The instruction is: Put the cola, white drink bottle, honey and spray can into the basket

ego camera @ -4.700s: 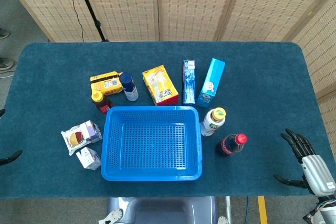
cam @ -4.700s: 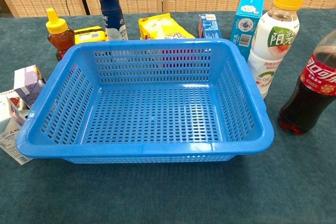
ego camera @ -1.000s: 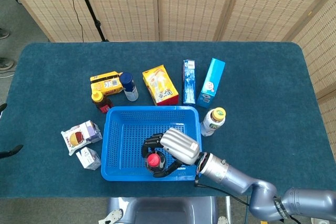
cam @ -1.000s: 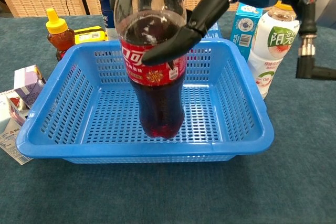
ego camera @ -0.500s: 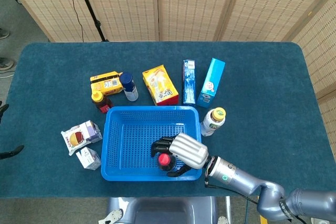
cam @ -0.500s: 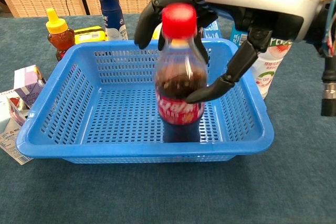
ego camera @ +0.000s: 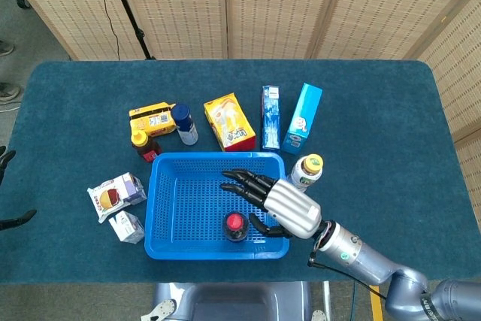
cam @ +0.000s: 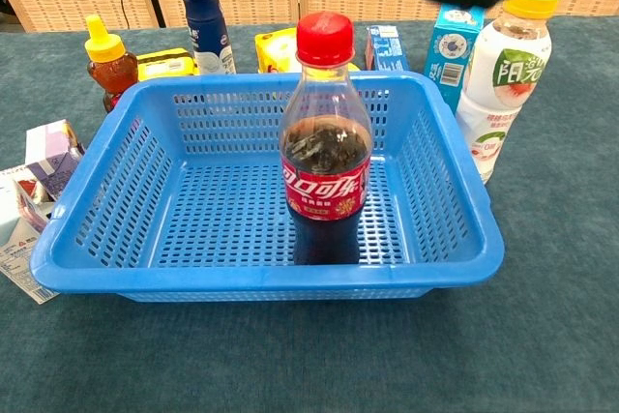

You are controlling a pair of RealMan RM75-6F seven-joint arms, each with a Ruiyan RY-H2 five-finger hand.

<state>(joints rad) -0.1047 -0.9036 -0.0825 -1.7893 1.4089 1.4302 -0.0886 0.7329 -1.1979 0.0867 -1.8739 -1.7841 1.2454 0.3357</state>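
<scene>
Right robot hand (ego camera: 279, 202) is hovering open-fingered, gripping nothing; cola (cam: 325, 142) is standing in the basket (cam: 455, 157); white drink bottle (cam: 504, 74), honey (cam: 109, 63) and spray can (cam: 205, 14) are waiting outside.

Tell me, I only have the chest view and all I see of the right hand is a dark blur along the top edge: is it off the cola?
Observer: Yes. In the head view the right hand is open, fingers spread above the basket, apart from the cola.
Operator: Is the cola upright, clear of the walls?
Observer: It stands upright on the basket floor near the front wall, with a gap to the wall.
Operator: Where is the left hand? I see none of it.
Observer: Only dark fingertips of the left hand show at the far left edge of the head view, away from every object.
</scene>
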